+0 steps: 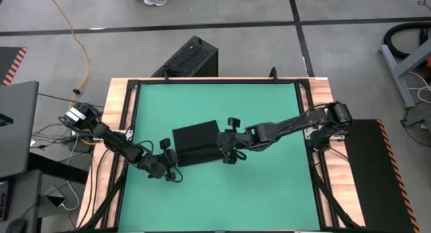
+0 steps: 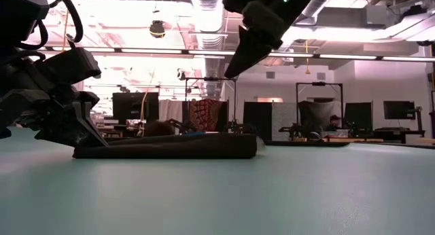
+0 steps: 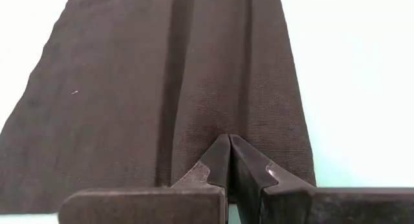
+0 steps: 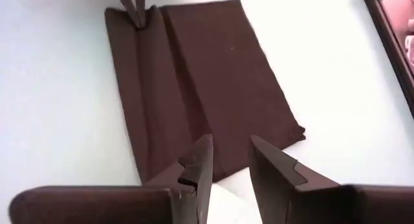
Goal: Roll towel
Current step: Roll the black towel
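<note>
Here the left gripper (image 3: 228,153) was pinched shut on the towel (image 1: 196,144) fold's left end. The right gripper (image 4: 228,160) hung part-open and empty above the right end, the fold's long axis running between them.

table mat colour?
Plain green table mat, no pattern; clearest in the high view.

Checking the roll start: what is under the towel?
Only the green table shows around the towel; whatever lies beneath is covered. The left tool rests shut on its rolled edge.
</note>
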{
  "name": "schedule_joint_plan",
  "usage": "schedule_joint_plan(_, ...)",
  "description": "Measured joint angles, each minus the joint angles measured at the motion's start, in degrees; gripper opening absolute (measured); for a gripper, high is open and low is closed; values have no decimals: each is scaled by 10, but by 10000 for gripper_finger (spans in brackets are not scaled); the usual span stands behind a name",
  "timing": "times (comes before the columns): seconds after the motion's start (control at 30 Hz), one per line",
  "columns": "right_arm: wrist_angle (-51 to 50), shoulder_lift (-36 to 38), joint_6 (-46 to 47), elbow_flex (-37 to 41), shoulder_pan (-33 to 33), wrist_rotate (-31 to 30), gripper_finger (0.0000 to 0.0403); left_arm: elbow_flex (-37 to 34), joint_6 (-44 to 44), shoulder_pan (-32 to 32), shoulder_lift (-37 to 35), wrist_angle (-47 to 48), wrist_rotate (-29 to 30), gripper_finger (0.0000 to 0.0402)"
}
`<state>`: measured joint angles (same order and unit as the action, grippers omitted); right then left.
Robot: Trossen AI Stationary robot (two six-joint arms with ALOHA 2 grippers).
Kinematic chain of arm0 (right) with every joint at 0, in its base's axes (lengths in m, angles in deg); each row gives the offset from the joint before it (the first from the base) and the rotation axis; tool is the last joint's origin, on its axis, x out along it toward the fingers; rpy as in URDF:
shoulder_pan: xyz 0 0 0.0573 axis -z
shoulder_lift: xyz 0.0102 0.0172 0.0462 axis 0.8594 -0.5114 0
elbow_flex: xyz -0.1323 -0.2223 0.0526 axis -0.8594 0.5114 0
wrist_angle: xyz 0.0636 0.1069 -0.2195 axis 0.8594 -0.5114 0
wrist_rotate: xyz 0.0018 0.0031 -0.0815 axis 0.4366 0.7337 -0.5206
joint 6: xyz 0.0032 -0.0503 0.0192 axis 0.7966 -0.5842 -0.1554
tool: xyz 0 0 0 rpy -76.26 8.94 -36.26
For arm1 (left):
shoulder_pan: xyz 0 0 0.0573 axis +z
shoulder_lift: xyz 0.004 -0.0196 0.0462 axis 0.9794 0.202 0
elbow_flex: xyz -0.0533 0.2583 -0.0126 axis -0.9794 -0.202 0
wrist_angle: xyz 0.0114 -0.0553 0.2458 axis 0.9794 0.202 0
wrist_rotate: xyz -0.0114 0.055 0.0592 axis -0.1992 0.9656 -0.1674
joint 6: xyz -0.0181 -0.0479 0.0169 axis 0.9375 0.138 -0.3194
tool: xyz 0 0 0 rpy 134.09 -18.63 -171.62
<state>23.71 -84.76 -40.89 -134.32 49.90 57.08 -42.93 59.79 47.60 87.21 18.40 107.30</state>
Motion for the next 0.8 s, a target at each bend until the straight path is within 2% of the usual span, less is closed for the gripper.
schedule_joint_plan(0.1,42,3,-15,16,-5,16,118,0,1,0,0,0,0,0)
schedule_joint_plan(0.2,161,5,-42,70,-13,62,116,0,1,0,0,0,-7,0)
schedule_joint_plan(0.47,439,-14,-69,229,5,113,100,0,3,0,0,1,-16,0)
schedule_joint_plan(0.63,522,-25,-47,295,20,135,100,0,4,0,0,0,-19,0)
schedule_joint_plan(0.8,585,-51,-42,318,22,136,100,0,4,0,0,-7,-26,0)
